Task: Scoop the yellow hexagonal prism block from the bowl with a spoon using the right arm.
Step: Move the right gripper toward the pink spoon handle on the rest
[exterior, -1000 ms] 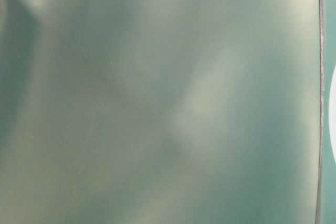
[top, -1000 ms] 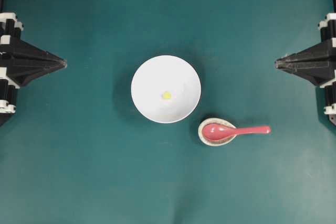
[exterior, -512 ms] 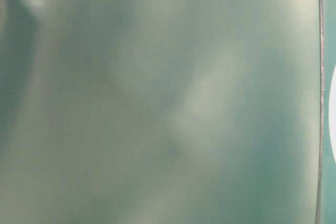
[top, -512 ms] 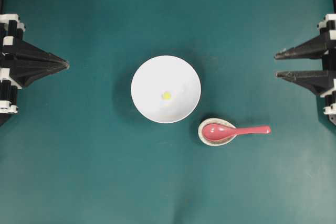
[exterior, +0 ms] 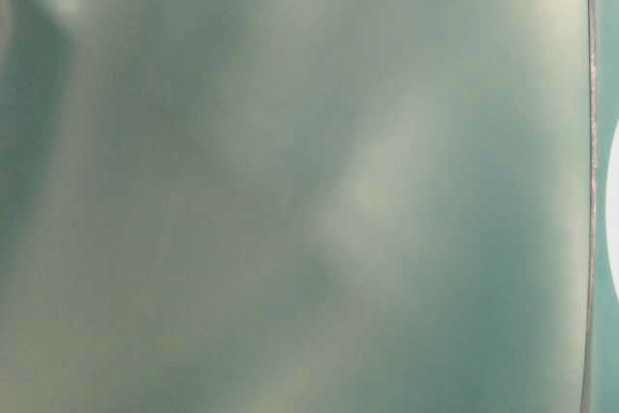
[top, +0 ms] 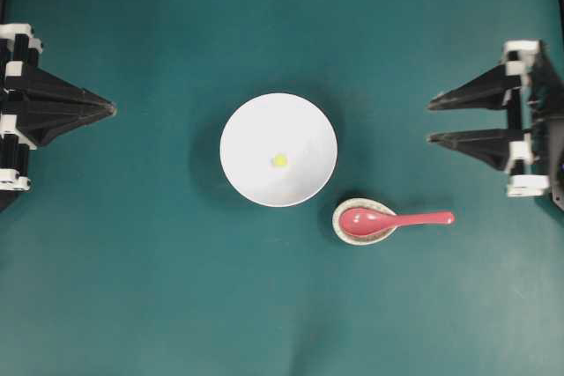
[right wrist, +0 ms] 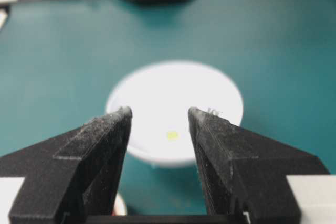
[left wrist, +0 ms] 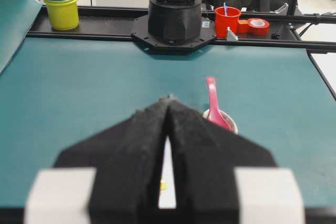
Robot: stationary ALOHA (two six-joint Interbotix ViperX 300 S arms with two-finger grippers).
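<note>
Two grippers in view, neither holding anything. The right gripper (top: 430, 121) sits near the right edge of the desk (top: 132, 288) with its fingers spread wide and nothing between them. The left gripper (top: 111, 108) is parked at the left edge, fingers pressed together, empty.

The bowl (top: 264, 121) stands about mid-desk, and the yellow hexagonal prism block (top: 279, 160) lies inside it near the centre of the floor. Right wrist view shows the same: bowl (right wrist: 152, 85) dead ahead past the spread fingers, block (right wrist: 172, 135) inside it.

The spoon (top: 397, 219) lies just beside the bowl, toward the front-right. Its head rests in a small speckled dish (top: 338, 215), and its handle sticks out toward the right edge of the desk, flat and free. Spoon and right gripper are well apart; no contact. The left wrist view also catches the spoon (left wrist: 214, 103) beyond the shut fingers. The table-level view is a teal blur, nothing usable.

Progress, judging from this layout: basically at the start. Spoon not picked up, block untouched, nothing scooped. Left to do: right arm reaches the handle, grips it, lifts the spoon out of the dish, carries it over the bowl, slides the head under the block and raises it out. Opened fingers suggest the reach for the handle is the step in hand.
</note>
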